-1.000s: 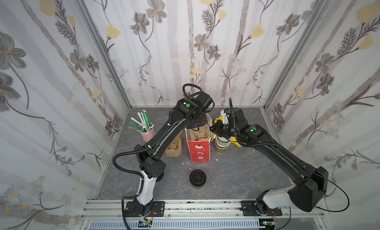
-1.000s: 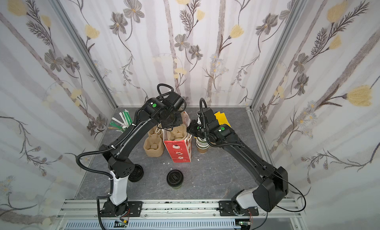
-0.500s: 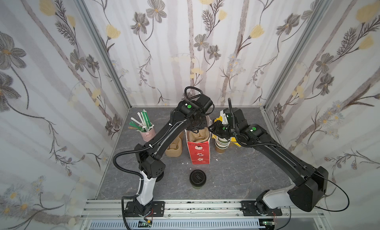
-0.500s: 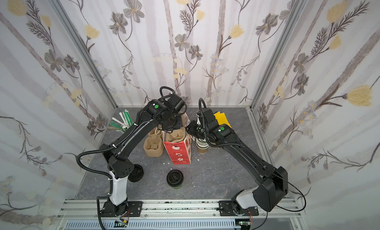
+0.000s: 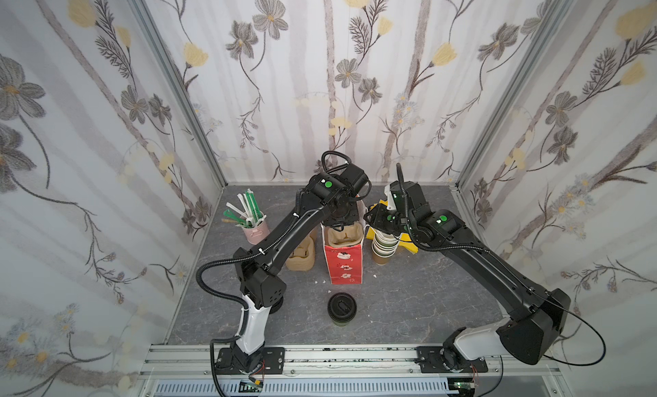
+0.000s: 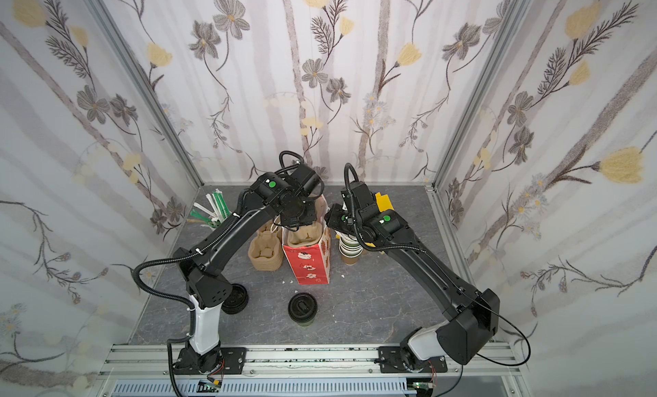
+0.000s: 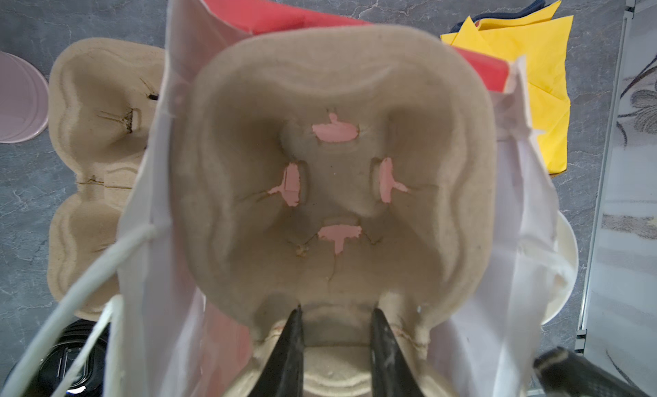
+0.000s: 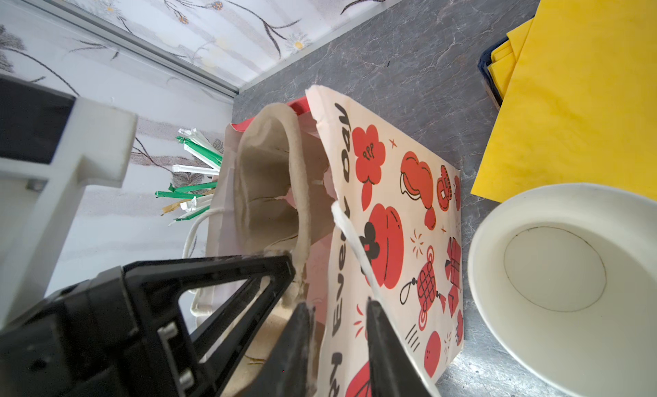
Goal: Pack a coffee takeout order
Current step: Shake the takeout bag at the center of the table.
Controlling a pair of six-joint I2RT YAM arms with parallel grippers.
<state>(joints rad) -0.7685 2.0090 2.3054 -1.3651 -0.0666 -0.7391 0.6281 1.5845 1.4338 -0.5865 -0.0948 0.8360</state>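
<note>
Left gripper (image 7: 337, 310) clamps the rough moulded-pulp carrier (image 7: 337, 75), wedged tight inside the red paper bag (image 5: 343, 267); right gripper (image 8: 337, 303) stands parted astride its rim.

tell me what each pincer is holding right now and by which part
The left pincer grips the pulp carrier by its middle ridge, inside the red bag. The right pincer is open astride the bag's rim, clamping nothing.
</note>
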